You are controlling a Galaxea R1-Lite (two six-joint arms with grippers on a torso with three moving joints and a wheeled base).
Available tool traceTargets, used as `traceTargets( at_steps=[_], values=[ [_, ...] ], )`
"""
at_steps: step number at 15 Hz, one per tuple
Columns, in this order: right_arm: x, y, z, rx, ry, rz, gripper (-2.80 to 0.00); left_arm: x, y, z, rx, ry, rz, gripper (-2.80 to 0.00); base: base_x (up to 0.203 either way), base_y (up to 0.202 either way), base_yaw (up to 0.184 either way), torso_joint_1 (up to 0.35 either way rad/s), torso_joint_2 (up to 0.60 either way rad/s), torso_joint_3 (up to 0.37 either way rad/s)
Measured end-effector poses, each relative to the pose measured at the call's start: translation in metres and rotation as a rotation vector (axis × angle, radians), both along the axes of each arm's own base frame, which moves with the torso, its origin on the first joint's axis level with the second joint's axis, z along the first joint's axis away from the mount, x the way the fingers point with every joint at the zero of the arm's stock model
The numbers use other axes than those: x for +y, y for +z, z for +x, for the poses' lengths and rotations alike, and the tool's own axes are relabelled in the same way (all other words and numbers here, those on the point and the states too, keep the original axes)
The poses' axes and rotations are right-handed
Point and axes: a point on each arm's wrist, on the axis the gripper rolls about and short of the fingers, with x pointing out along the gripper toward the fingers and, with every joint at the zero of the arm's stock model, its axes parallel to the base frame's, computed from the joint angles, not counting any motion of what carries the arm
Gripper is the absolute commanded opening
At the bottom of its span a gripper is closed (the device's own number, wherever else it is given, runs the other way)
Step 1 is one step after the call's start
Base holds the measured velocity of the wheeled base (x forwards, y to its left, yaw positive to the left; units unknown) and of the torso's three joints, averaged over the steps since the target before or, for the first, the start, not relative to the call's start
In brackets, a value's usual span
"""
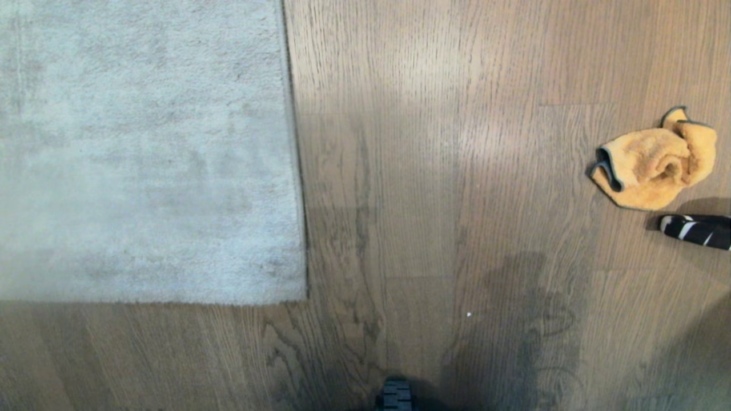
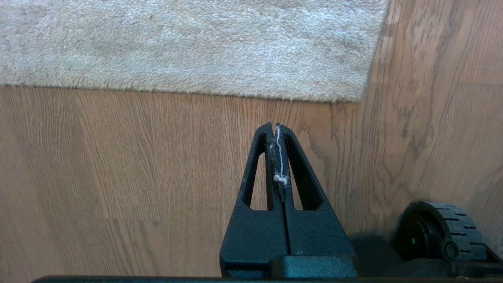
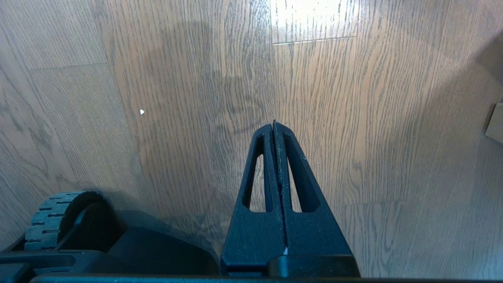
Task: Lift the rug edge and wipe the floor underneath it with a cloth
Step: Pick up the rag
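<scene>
A pale grey rug (image 1: 143, 148) lies flat at the left of the head view, its rug edge (image 1: 294, 148) running straight down to a square corner (image 1: 305, 297). The brown plank floor (image 1: 434, 200) fills the rest. A crumpled orange-yellow cloth (image 1: 654, 162) with dark trim lies on the floor at the far right. Neither arm shows in the head view. My left gripper (image 2: 274, 126) hangs shut over bare floor, short of the rug edge (image 2: 235, 94), with only lint and a white thread between its fingers. My right gripper (image 3: 274, 125) hangs shut over bare floor, holding nothing.
A dark slipper with white stripes (image 1: 697, 230) lies just below the cloth at the right edge. A black base wheel (image 1: 395, 395) shows at the bottom centre, and likewise the wheel (image 2: 440, 232) and the wheel (image 3: 59, 220) in the wrist views. A pale object's corner (image 3: 496, 124) shows at one side.
</scene>
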Motion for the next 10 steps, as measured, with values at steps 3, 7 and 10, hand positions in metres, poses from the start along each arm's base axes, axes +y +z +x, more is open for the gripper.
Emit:
traceTargets(
  at_steps=[3,7,10],
  values=[
    [0.0000,0.0000,0.0000,0.000,0.000,0.000,-2.80,0.0000,0.0000,0.0000,0.000,0.000,0.000,-2.80,0.000,0.000,0.000,0.000,0.00,0.000],
    [0.0000,-0.0001,0.0000,0.001,0.000,-0.004,-2.80,0.0000,0.0000,0.0000,0.000,0.000,0.000,-2.80,0.000,0.000,0.000,0.000,0.00,0.000],
    [0.0000,0.0000,0.0000,0.000,0.001,-0.006,-2.80,0.0000,0.0000,0.0000,0.000,0.000,0.000,-2.80,0.000,0.000,0.000,0.000,0.00,0.000]
  ],
)
